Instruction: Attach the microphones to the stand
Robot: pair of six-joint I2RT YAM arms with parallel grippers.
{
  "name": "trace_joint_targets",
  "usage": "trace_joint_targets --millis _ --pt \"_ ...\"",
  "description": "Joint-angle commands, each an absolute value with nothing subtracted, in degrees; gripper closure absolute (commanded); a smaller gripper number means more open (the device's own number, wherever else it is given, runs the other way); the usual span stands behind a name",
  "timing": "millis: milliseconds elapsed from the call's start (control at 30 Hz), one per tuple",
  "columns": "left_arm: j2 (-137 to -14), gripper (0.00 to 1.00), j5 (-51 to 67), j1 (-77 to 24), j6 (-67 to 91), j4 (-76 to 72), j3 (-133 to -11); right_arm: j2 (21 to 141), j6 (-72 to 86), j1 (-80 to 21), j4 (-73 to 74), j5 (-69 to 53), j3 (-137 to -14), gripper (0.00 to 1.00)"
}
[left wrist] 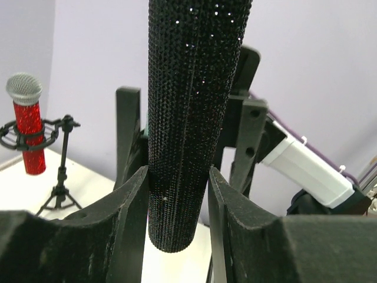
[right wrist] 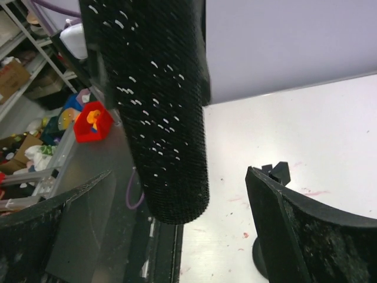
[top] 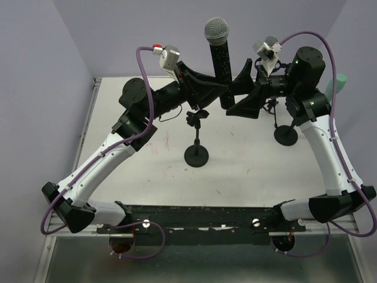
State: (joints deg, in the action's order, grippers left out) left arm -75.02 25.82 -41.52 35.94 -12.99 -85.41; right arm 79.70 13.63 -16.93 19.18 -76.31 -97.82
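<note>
Closest to the lens, my left claw [left wrist: 177, 203] is pinching the black, glitter-textured stick microphone with a silver mesh head [top: 222, 65] low on its barrel, one pad on either side. That microphone stands upright, head up and blunt tail down, so its long axis is vertical. Below it and slightly to its left in the overhead view sits the empty black round-based stand [top: 196, 154], its clip [top: 197, 116] on top. I judge the tail must go down into that clip, and my left arm is the one placed to do it. Right of the microphone, my right claw [top: 238, 94] is spread wide, fingers flanking the barrel without touching. Past the microphone in my left wrist view, the red microphone with a silver mesh head [left wrist: 27, 137] sits in its own ring holder.
</note>
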Motion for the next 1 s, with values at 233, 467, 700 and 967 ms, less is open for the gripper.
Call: trace_joint_targets --millis 233,467,700,967 --pt "-75.0 0.87 20.0 -44.6 37.6 -21.3 -83.6 78.7 31.6 -17.3 -2.2 -81.5 -91.0 0.11" --pt "-75.6 0.87 19.5 -45.4 37.8 -21.5 -82.6 78.5 39.2 -17.4 -11.3 -82.7 -88.5 0.19" --pt "-76.2 0.87 19.3 -45.9 38.2 -22.2 -82.2 78.1 44.7 -17.8 -19.2 -83.8 -86.1 0.56" --pt "-72.1 0.33 18.9 -45.9 33.7 -21.4 -79.1 76.8 41.3 -17.7 -19.2 -85.3 -83.3 0.95"
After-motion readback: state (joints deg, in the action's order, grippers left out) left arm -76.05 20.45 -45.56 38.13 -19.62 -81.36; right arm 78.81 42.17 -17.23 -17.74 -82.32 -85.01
